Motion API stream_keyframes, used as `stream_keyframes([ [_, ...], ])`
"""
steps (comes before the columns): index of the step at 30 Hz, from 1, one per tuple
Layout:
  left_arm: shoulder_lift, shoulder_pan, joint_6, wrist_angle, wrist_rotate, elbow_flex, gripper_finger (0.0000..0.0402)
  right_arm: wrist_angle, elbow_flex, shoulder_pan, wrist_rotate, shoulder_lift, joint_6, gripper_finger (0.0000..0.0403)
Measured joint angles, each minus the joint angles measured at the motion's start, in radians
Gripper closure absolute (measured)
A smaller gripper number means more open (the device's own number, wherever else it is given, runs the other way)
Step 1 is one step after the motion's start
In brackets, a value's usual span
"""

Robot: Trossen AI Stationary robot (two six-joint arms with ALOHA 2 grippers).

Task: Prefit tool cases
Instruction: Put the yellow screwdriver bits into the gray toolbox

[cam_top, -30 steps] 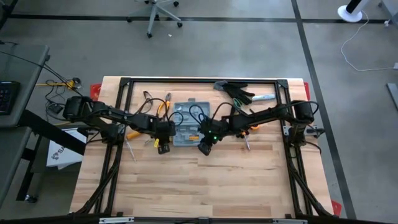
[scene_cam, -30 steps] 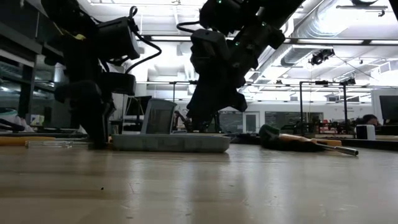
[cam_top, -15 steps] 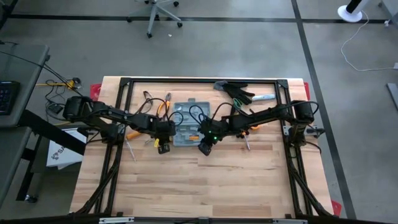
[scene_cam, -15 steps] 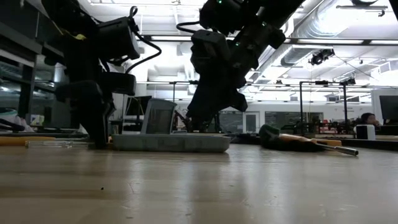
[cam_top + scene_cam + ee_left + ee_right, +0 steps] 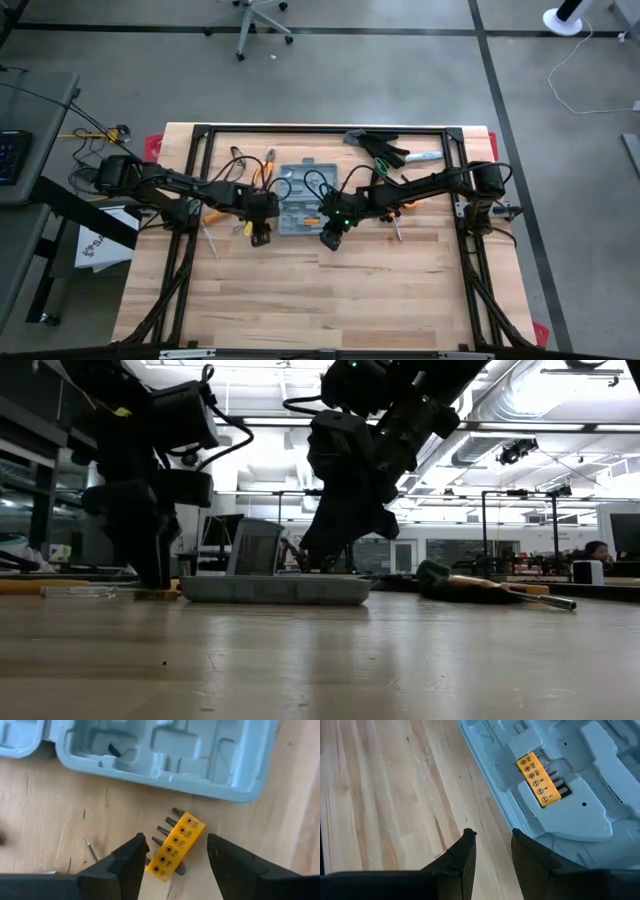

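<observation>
**Left hand spread over a yellow bit holder beside the open case**

The left hand (image 5: 172, 865) hangs low over the counter (image 5: 330, 290) with its two dark fingers (image 5: 125, 865) spread apart. Between them, lying flat on the wood and not gripped, is a yellow bit holder (image 5: 175, 845) with a row of dark bits sticking out along one side. Just past the holder lies the grey-blue tool case (image 5: 165, 755), open, its moulded compartments facing up; holder and case are near each other but apart. A thin metal pin (image 5: 91, 849) lies on the wood beside one finger.

The right hand (image 5: 492, 852) hovers at the other side of the case (image 5: 560, 780), over its edge, one finger above bare wood and the other above the plastic rim. Its fingers stand a little apart with nothing between them. A second yellow holder (image 5: 536, 779) sits pressed into a slot inside the case.

From above, the case (image 5: 300, 195) lies in the middle of the counter, closer to the far edge, with the left hand (image 5: 258, 232) at its left near corner and the right hand (image 5: 330, 235) at its right near corner. Pliers (image 5: 262, 168) lie left of the case towards the far edge, and black gloves (image 5: 385, 150) lie near the far edge on the right.
</observation>
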Motion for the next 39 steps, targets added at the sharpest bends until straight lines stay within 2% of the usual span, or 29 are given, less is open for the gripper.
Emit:
stream_keyframes([
  [13,-0.002,0.027,0.275,0.026,0.03,0.002,0.02,0.0,0.0,-0.004,-0.002,-0.002,-0.037,0.0289],
  [20,-0.002,0.079,0.404,0.036,0.124,0.003,0.02,-0.006,0.0,-0.05,-0.023,-0.047,-0.117,0.0289],
  [26,0.029,0.089,0.51,0.032,0.128,0.004,0.02,-0.026,0.0,-0.091,-0.026,-0.069,-0.148,0.0289],
  [34,0.103,0.089,0.529,0.022,0.126,0.01,0.02,-0.052,0.0,-0.103,-0.027,-0.07,-0.167,0.0289],
  [39,0.115,0.089,0.48,0.014,0.112,0.009,0.0211,-0.067,0.0,-0.101,-0.025,-0.07,-0.16,0.0289],
])
